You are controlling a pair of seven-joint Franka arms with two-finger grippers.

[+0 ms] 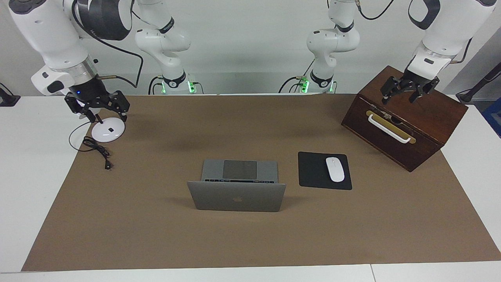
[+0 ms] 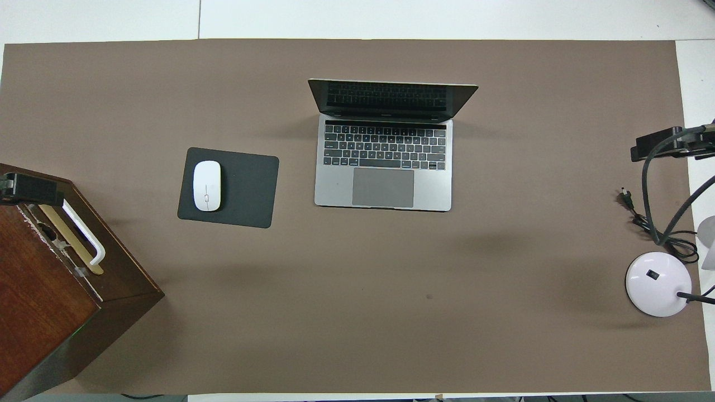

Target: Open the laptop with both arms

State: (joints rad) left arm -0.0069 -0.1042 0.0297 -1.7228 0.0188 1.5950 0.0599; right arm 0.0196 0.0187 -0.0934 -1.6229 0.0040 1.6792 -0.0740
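Note:
The laptop (image 1: pixel 236 197) (image 2: pixel 383 167) stands open in the middle of the brown mat. Its lid is upright, the screen faces the robots and the keyboard deck with its trackpad lies flat. No gripper touches it. My left gripper (image 1: pixel 400 96) (image 2: pixel 28 188) hangs open over the wooden box at the left arm's end of the table. Beyond the white lamp base at the right arm's end, my right gripper (image 1: pixel 106 115) (image 2: pixel 665 144) is open as well. Both grippers hold nothing.
A black mouse pad (image 1: pixel 313 170) (image 2: pixel 246 187) with a white mouse (image 1: pixel 335 169) (image 2: pixel 206 185) lies beside the laptop toward the left arm's end. The wooden box (image 1: pixel 426 117) (image 2: pixel 44 301) has a white handle. The lamp base (image 1: pixel 108 130) (image 2: pixel 658 283) trails a black cable (image 1: pixel 98 150).

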